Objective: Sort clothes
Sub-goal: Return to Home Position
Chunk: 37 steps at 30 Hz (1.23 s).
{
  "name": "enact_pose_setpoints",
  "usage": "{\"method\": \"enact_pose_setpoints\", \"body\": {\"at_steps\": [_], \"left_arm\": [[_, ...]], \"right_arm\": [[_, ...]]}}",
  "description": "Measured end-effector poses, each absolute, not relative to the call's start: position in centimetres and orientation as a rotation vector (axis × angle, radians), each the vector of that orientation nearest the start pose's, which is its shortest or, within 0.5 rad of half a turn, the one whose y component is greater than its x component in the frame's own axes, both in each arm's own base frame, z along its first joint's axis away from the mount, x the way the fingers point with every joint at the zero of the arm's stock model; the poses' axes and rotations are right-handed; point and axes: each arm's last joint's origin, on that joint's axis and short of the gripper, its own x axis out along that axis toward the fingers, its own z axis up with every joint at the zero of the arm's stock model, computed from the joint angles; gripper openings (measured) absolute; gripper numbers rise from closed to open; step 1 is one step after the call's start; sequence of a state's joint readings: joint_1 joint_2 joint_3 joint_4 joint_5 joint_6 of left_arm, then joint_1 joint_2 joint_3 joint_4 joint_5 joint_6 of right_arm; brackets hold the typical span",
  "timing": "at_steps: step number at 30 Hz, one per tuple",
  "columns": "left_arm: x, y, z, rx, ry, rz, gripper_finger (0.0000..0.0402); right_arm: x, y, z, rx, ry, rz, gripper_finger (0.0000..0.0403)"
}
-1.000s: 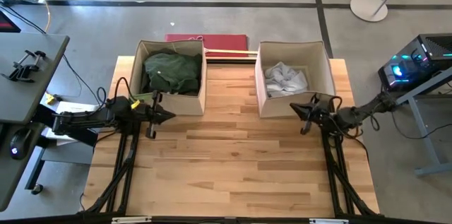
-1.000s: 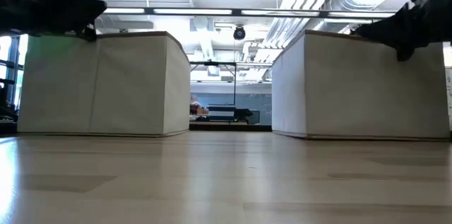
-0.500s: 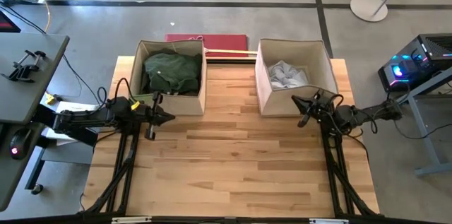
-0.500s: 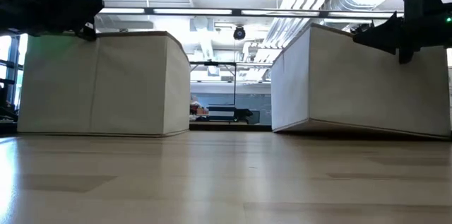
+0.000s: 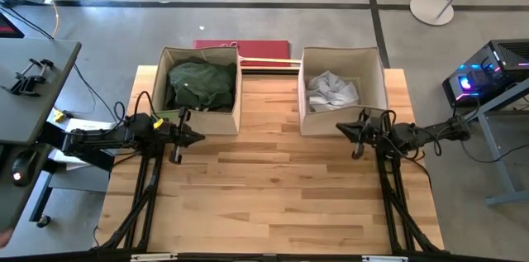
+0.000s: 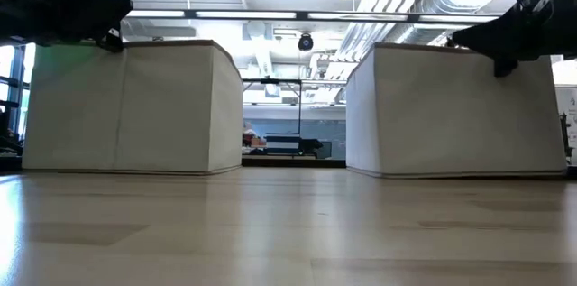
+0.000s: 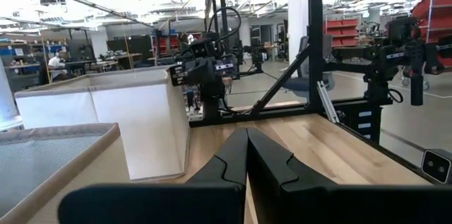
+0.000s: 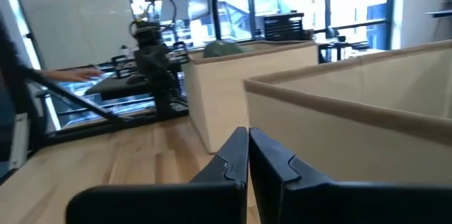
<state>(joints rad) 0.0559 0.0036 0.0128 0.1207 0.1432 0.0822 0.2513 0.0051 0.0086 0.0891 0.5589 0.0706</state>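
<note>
Right end effector (image 5: 342, 129), closed, beside box (image 5: 318, 124) rim.

Pretty bright in here tbh. Long ceiling lights (image 6: 270, 13) wash everything evenly, so the desk (image 5: 273, 188) only gets faint soft shadows beside the boxes (image 5: 211, 121). The windows (image 8: 353, 1) blow out to white glare in the right wrist view, and there's a pale sheen across the wood down low.
</note>
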Motion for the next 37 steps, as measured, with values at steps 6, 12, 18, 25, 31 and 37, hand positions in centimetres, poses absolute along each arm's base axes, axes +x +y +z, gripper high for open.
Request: {"method": "enact_pose_setpoints", "body": {"at_steps": [6, 12, 18, 25, 31, 37], "left_arm": [[9.61, 0.12, 17.92, 0.095, -0.133, -0.082, 0.0000], [9.61, 0.12, 17.92, 0.095, -0.133, -0.082, 0.0000], [9.61, 0.12, 17.92, 0.095, -0.132, -0.082, 0.0000], [9.61, 0.12, 17.92, 0.095, -0.133, -0.082, 0.0000], [9.61, 0.13, 17.92, 0.095, -0.133, -0.081, 0.0000], [9.61, 0.13, 17.92, 0.095, -0.133, -0.081, 0.0000]], "right_arm": [[9.37, 0.86, 17.43, 0.106, -0.097, -0.289, 0.0000], [9.37, 0.87, 17.44, 0.106, -0.097, -0.286, 0.0000], [9.37, 0.87, 17.45, 0.107, -0.098, -0.285, 0.0000], [9.37, 0.87, 17.45, 0.107, -0.098, -0.285, 0.0000], [9.37, 0.88, 17.45, 0.107, -0.098, -0.285, 0.0000], [9.37, 0.88, 17.45, 0.106, -0.098, -0.285, 0.0000]]}}
